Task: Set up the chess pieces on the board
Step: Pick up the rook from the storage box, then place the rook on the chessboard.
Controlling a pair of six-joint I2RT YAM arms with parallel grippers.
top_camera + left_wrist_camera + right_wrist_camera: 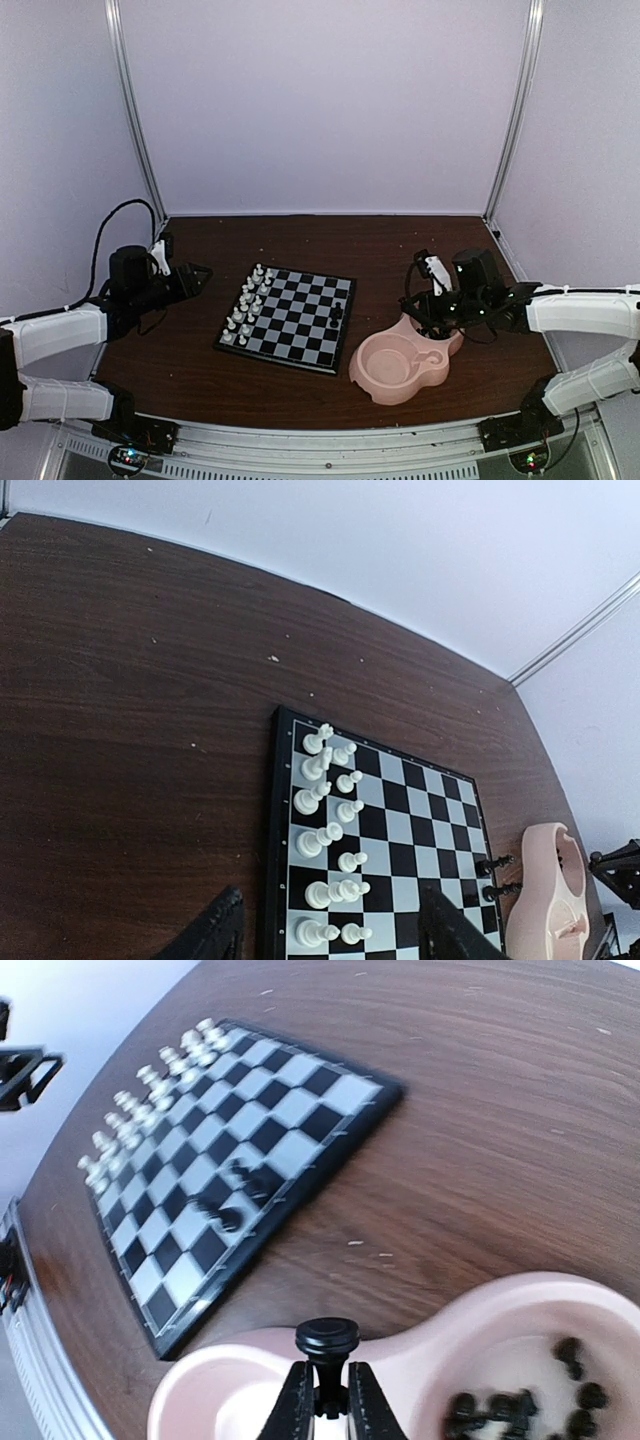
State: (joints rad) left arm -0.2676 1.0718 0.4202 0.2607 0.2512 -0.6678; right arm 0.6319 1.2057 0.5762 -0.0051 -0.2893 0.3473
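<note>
The board (288, 318) lies mid-table. White chess pieces (246, 300) fill two rows along its left edge, also shown in the left wrist view as white pieces (328, 825). Two black pieces (337, 315) stand at the board's right edge. My right gripper (328, 1402) is shut on a black piece (327, 1343), its round base pointing away from the fingers, above the pink dish (470, 1325). More black pieces (520, 1405) lie in the dish's right bowl. My left gripper (330, 945) hovers open and holds nothing, left of the board (420, 825).
The pink double-bowl dish (385, 375) sits right of the board, near the front edge. My right gripper (424, 303) hangs over its far rim. My left gripper (192, 277) sits left of the board. White walls and metal posts close in the brown table.
</note>
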